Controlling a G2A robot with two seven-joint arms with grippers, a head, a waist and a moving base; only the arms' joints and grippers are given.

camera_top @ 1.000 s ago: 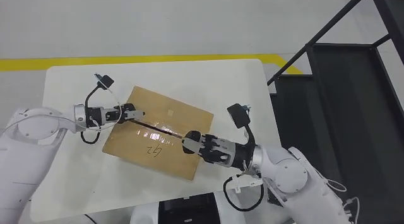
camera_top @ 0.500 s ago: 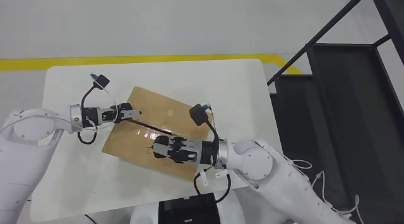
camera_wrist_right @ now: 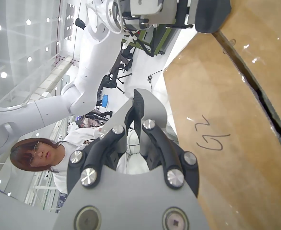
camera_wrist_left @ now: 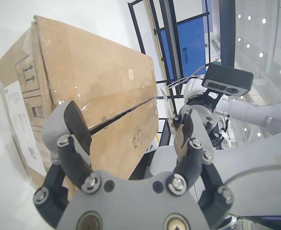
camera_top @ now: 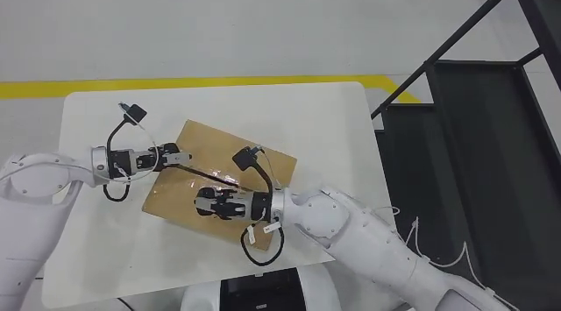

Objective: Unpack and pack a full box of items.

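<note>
Brown cardboard box (camera_top: 230, 155) — flaps down, centre seam parted, scribbled mark.

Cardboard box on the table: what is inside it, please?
The cardboard box is closed: its two top flaps lie shut, and the narrow dark slit between them shows nothing. The contents are covered by the flaps and cannot be seen.

Matt brown cardboard box (camera_top: 209, 148), glossy clear tape (camera_top: 219, 177), smooth white table (camera_top: 105, 258)
</note>
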